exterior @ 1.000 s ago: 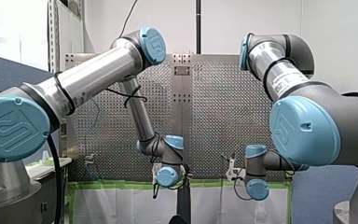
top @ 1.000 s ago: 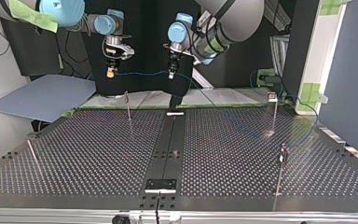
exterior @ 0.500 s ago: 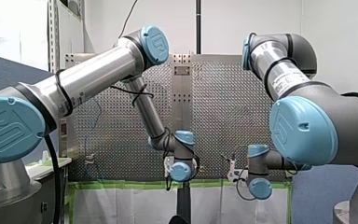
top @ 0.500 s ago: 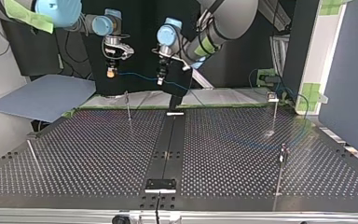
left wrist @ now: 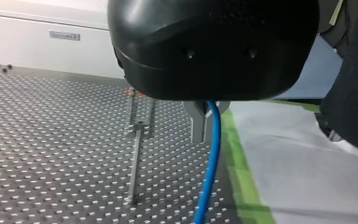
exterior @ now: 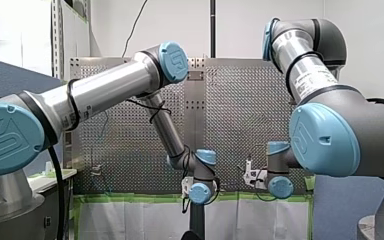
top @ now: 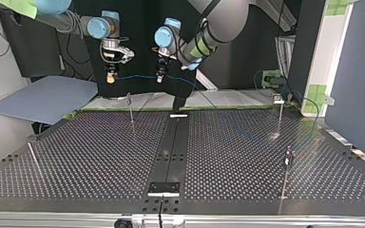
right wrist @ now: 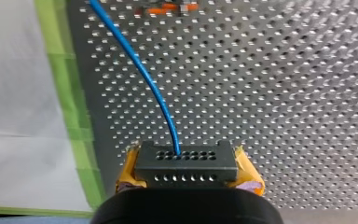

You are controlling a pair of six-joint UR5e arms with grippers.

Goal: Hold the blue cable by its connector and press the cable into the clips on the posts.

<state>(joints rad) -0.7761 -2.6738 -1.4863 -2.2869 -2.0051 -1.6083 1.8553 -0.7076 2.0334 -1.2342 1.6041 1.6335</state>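
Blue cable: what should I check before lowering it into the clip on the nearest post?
1. Connector clamped in my right gripper: ok.
2. Blue cable held in my left gripper: ok.
3. Cable span between the grippers near straight: ok.
4. Post below that span in the top view: ok; lined up in depth: cannot tell.
5. Cable seated in the clip on that post: not ok, it hangs above it.
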